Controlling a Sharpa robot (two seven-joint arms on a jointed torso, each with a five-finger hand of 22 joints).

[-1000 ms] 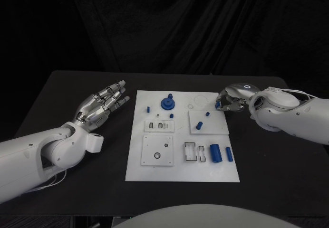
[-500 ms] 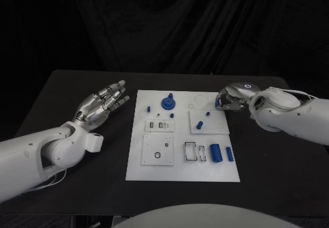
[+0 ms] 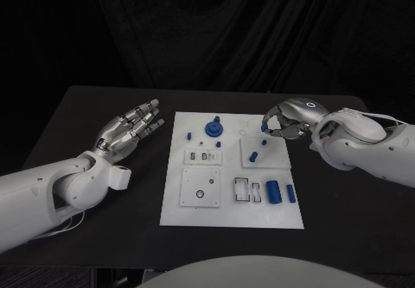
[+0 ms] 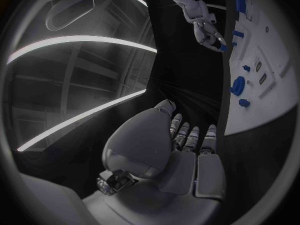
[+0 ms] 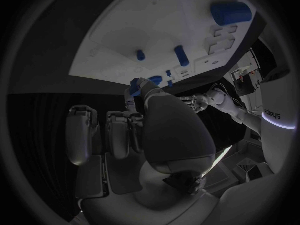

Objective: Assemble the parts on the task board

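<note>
Pinching a small blue part over the task board's far right corner, your right robot hand carries something light, rigid and probably slippery; grip its sides. Your left robot hand hovers released above the worktop.

Your white task board lying flat mid-table, a blue round knobbed part standing at its 12 o'clock, a small blue peg standing toward 2 o'clock, two blue cylinders lying side by side at 4 o'clock.
</note>
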